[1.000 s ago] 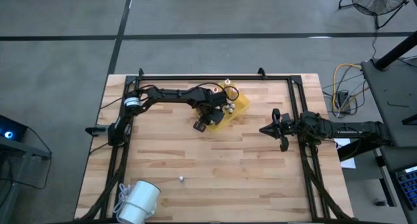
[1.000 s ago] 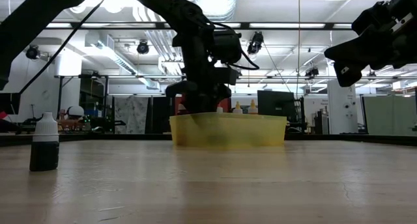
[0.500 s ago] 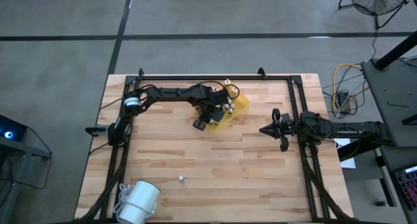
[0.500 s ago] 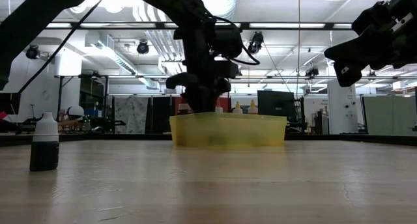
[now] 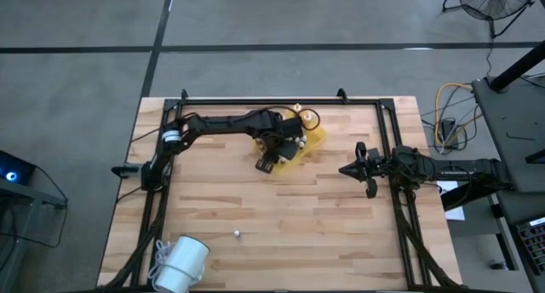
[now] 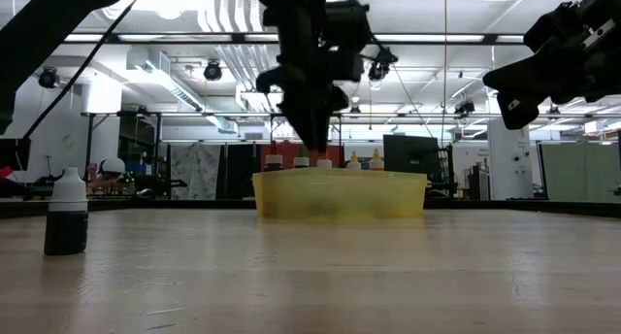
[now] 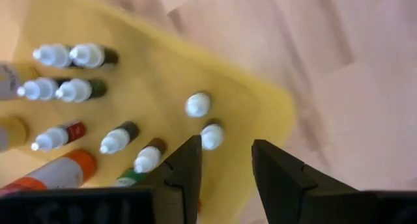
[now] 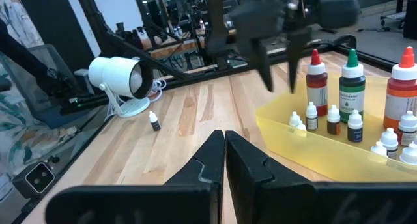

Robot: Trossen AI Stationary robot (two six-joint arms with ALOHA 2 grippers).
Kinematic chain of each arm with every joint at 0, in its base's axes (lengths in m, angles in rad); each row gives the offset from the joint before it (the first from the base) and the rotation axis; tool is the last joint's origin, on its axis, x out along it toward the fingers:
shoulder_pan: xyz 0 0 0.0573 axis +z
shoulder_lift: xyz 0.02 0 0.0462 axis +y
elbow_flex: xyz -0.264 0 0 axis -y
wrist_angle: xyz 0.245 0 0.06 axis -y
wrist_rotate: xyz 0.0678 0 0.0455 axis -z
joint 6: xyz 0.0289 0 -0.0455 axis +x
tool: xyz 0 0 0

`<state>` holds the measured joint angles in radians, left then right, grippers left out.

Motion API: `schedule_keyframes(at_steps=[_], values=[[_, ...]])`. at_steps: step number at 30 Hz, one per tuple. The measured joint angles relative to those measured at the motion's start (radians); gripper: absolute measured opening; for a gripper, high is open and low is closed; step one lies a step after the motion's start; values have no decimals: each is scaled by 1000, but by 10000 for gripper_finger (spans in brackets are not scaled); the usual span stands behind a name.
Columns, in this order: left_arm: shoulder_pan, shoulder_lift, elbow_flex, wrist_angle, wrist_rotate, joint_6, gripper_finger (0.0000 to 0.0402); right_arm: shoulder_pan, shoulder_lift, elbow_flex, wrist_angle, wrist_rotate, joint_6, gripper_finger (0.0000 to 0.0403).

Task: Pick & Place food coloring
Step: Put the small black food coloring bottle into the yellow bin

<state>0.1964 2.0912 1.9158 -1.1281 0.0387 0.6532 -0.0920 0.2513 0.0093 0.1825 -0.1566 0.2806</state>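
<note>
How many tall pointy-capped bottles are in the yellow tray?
5: the red-capped bottle, green-capped bottle, orange-capped bottle and two yellow-capped bottles, side by side in the yellow tray. More may be hidden.

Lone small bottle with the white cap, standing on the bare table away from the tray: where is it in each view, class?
High view: lone bottle, low centre, right of the white lamp.
Low view: far left, upright.
Left wrist view: not in it.
Right wrist view: left of centre, beside the lamp.
Shared landmark: the yellow tray, showing in all four views.
</note>
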Motion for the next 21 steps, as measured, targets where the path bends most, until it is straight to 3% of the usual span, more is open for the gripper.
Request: schedule_keyframes(at_steps=[21], values=[[-310,-82,39,-158,7,-267,107,0,0,0,-1,0,0,9]])
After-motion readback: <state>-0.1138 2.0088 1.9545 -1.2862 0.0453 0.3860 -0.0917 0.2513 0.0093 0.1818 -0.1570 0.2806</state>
